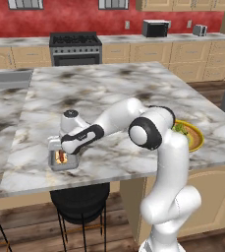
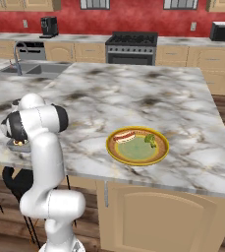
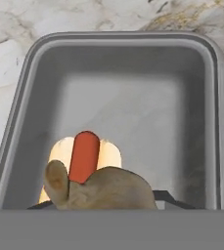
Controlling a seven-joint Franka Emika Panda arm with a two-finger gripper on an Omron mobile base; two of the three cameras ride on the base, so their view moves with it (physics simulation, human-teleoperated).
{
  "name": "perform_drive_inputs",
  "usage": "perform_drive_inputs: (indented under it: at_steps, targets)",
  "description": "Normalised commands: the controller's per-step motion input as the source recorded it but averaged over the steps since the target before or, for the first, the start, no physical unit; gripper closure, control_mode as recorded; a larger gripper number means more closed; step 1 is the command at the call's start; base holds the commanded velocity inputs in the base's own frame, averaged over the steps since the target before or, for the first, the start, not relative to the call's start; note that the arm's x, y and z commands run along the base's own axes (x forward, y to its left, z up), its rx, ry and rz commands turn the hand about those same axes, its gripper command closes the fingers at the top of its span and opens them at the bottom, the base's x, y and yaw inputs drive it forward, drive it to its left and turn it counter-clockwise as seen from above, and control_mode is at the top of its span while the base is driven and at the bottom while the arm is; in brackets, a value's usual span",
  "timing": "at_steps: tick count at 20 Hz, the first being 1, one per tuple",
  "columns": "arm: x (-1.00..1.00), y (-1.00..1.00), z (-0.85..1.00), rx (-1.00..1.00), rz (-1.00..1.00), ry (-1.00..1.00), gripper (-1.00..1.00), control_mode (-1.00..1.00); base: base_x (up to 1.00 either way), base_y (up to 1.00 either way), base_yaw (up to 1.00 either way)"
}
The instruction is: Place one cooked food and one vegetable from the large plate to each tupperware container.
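Left base view: claw (image 1: 65, 153) low over a grey tupperware container (image 1: 63, 161) near the worktop (image 1: 124, 93) edge.
Right base view: large plate (image 2: 137, 146) holds another hot dog (image 2: 124, 136) and broccoli (image 2: 150, 140), well apart.
Hand view: claw closed on a mushroom (image 3: 101, 188), above a hot dog (image 3: 84, 156) in the container (image 3: 30, 97).
Risk: released high, the mushroom could roll off the hot dog.

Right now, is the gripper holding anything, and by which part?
A tan mushroom-like piece, shut in the gripper over the tray; the contact spot is hidden.
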Motion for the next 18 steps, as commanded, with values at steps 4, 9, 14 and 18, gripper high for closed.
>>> perform_drive_inputs:
  at_steps: [4, 9, 14, 18]
  targets:
    - [0.00, 0.00, -0.30, -0.01, 0.00, 0.00, 1.00, -1.00, 0.00, 0.00, 0.00]
    - [0.00, 0.00, -0.30, 0.00, 0.00, 0.00, -1.00, -1.00, 0.00, 0.00, 0.00]
    - [0.00, -0.43, -0.03, 0.00, 0.00, -0.03, -1.00, -1.00, 0.00, 0.00, 0.00]
    - [-0.04, -0.35, 0.00, 0.00, 0.00, -0.09, -1.00, -1.00, 0.00, 0.00, 0.00]
